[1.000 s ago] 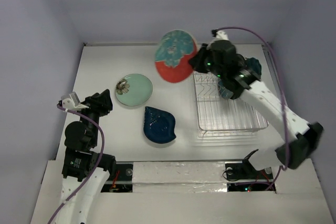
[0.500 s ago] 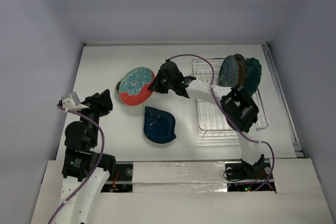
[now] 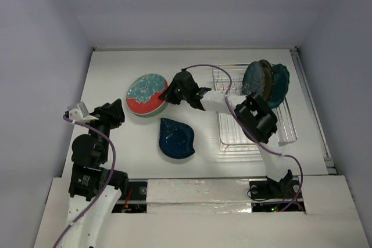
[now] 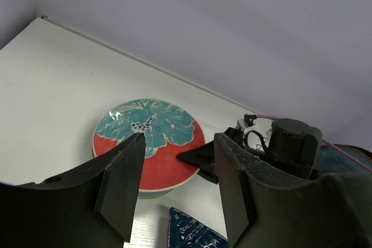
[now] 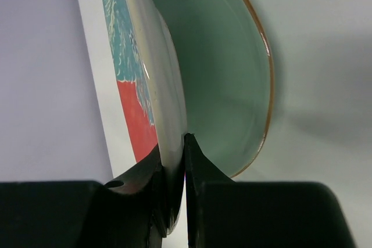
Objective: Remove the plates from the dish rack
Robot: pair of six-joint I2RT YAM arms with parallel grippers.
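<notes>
My right gripper (image 3: 173, 92) is shut on the rim of the red-and-teal speckled plate (image 3: 145, 93) and holds it tilted just over the mint-green plate (image 5: 229, 68), which the top view hides. In the right wrist view the fingers (image 5: 195, 161) pinch that plate's rim (image 5: 148, 85). It also shows in the left wrist view (image 4: 145, 146). The dark blue leaf-shaped plate (image 3: 176, 139) lies flat on the table. The dish rack (image 3: 250, 129) stands to the right, with three plates (image 3: 264, 81) upright at its back. My left gripper (image 3: 111, 113) is open and empty at the near left.
The enclosure's back wall and left side wall bound the white table (image 3: 110, 74). The right arm (image 3: 256, 120) stretches across the rack's left side. A purple cable (image 3: 212, 69) loops above the rack.
My right gripper has carried the red-and-teal plate from high beside the rack leftward and down, onto the spot of the mint-green plate. The left arm has not moved.
</notes>
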